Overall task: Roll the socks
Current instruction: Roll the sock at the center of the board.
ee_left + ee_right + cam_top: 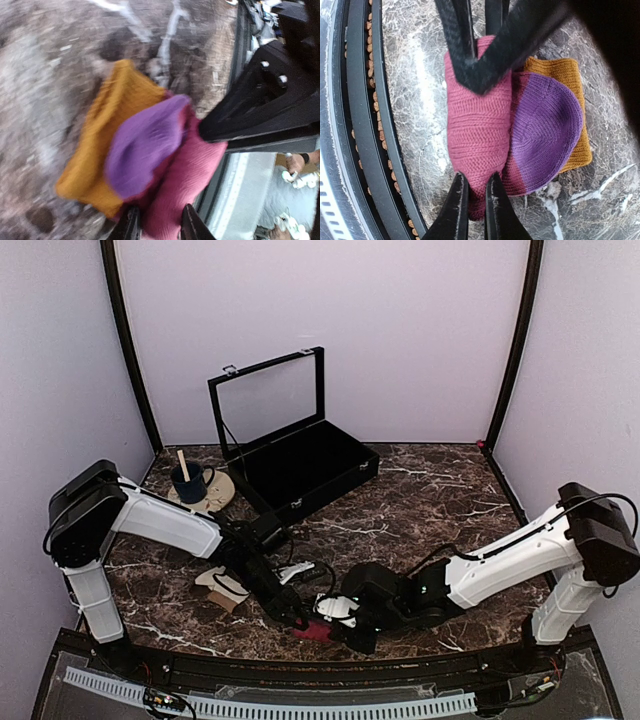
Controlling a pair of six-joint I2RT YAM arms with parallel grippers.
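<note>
A limp cream-beige cloth sock (222,585) lies on the marbled bench (420,500). My left hand (159,212) straddles one end of the folded magenta knit sock (190,170) near the front edge; gripping or not, I cannot tell. My right hand (476,176) pinches its other end.

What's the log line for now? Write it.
pink sock: folded, at front edge | right pincer: shut on it | left pincer: astride it, grip unclear

Magenta, purple and mustard knit sock (477,135), brown white-veined marble table (430,490), black case (300,465)
</note>
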